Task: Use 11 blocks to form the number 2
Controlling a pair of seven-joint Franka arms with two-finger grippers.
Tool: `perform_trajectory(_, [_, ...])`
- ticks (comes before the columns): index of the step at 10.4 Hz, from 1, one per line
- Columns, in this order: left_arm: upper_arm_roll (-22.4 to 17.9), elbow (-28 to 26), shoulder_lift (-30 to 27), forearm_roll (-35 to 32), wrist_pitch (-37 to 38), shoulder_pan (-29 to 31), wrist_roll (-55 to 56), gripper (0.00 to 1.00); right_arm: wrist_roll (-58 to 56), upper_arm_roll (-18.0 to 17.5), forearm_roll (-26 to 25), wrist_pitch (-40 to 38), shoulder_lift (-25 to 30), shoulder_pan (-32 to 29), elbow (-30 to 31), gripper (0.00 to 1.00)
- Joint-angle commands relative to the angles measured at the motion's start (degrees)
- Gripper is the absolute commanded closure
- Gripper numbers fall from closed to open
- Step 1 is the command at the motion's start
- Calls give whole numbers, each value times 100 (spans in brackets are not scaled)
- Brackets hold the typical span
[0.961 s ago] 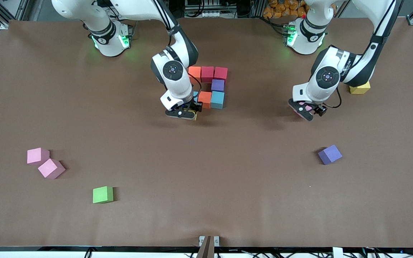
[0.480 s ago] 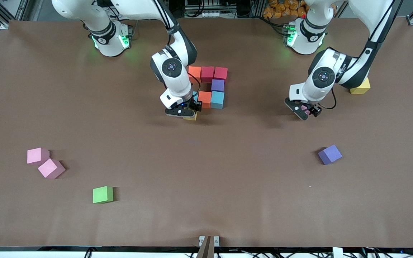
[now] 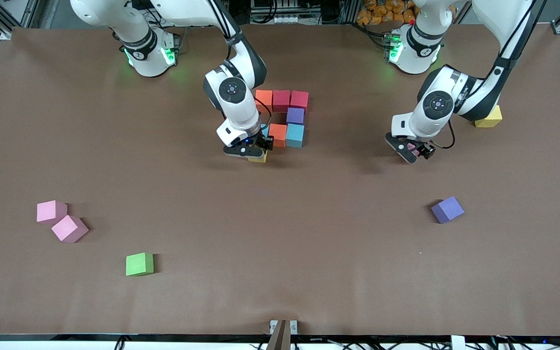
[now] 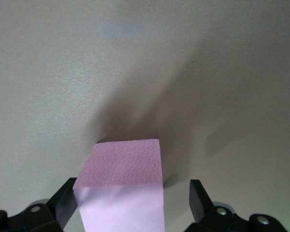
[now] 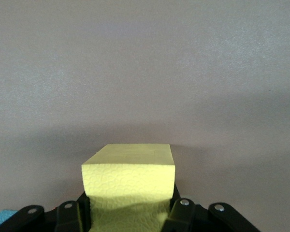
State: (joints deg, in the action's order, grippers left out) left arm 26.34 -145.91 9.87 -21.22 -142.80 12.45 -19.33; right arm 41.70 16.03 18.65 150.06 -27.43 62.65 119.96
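Note:
The partial number 2 stands near the right arm's base: an orange block and two crimson blocks in a row, a purple block under them, then a light blue block and an orange block. My right gripper is shut on a yellow block low beside that orange block. My left gripper stands open around a pink block; one finger touches it and the other is apart.
Loose blocks lie about: two pink ones and a green one toward the right arm's end, a purple one and a yellow one toward the left arm's end. Brown table all round.
My left gripper has shifted a little toward the middle of the table, with the pink block between its fingers. My right gripper with the yellow block has edged slightly closer to the figure.

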Motion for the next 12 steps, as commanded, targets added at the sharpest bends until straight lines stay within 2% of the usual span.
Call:
perform_trajectory(1, [-33,-87,-47,-128,-134,12,-44,6,207,-30,-124,41,185,54,256,66])
perform_trajectory(3, [-277,-96,-64,-128,-134,12,-70,5,225,-39,-124,128,141,72,256,63])
perform_trajectory(4, [-331,-96,-64,-137,-134,12,-79,5,277,-39,-124,129,141,72,256,36])
perform_trajectory(5, [-366,-96,-64,-128,-134,12,-79,4,286,-39,-124,120,141,63,247,1])
perform_trajectory(9, [-393,-96,-64,-128,-134,12,-70,6,427,-39,-116,76,150,37,194,0])
perform_trajectory(10, [-384,-96,-73,-128,-134,3,-62,13,418,-30,-116,50,193,10,194,0])
perform_trajectory(12, [-384,-87,-91,-102,-134,3,-35,21,357,-13,-116,41,342,-103,185,0])
